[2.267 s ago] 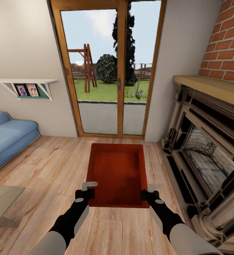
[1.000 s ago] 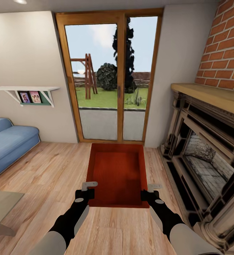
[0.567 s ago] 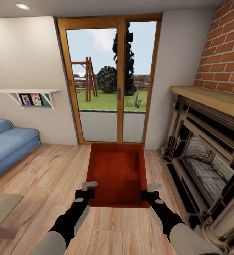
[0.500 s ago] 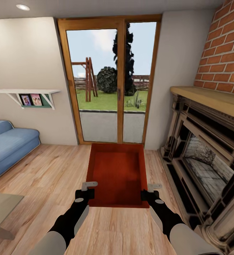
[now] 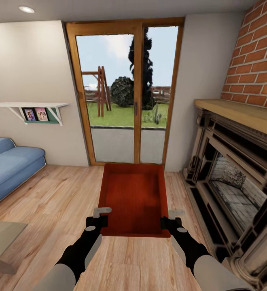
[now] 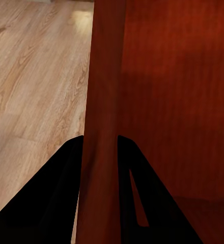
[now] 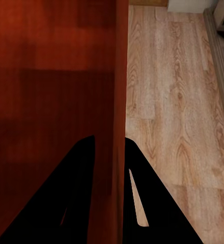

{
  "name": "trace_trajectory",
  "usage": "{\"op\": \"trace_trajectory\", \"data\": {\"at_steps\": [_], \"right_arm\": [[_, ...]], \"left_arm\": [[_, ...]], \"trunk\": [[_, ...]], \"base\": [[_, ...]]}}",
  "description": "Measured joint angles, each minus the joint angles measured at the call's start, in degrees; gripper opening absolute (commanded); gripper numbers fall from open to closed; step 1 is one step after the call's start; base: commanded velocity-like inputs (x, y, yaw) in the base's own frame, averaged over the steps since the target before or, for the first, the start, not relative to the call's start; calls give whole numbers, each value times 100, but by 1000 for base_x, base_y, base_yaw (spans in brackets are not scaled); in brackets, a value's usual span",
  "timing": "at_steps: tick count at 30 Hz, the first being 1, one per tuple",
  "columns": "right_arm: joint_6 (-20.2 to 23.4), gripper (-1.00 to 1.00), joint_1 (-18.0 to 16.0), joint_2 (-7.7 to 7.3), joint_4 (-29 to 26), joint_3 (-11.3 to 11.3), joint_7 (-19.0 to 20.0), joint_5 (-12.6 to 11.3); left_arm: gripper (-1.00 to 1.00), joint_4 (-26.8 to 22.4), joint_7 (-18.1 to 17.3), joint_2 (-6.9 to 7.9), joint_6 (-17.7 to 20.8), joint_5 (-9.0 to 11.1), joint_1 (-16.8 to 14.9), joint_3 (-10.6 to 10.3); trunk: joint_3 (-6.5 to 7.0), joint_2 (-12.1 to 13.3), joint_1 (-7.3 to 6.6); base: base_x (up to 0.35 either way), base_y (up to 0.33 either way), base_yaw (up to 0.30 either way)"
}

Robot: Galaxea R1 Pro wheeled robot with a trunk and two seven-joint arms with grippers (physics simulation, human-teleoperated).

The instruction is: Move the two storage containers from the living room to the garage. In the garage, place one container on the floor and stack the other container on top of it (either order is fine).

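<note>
You hold storage container out front, above wood plank floor, between both arms; your left gripper pinches its left wall; your right gripper pinches right wall; glass doors ahead; fireplace at right; blue sofa at left.

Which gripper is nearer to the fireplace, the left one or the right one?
Right. The right gripper clamps the container wall on the fireplace side; the left gripper clamps the opposite wall, toward the sofa.
</note>
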Motion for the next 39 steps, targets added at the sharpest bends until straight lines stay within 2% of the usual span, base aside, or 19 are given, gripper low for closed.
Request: {"op": "trace_trajectory", "data": {"at_steps": [19, 39], "right_arm": [[47, -100, 1, -3, -27, 56, -31, -58], [56, -100, 0, -2, -33, 51, -29, -51]], "left_arm": [[-100, 7, 20, 2, 1, 43, -1, -11], [-100, 6, 19, 3, 3, 46, 0, -9]], "trunk": [[0, 0, 0], [0, 0, 0]], "base": [[0, 0, 11], [0, 0, 257]]}}
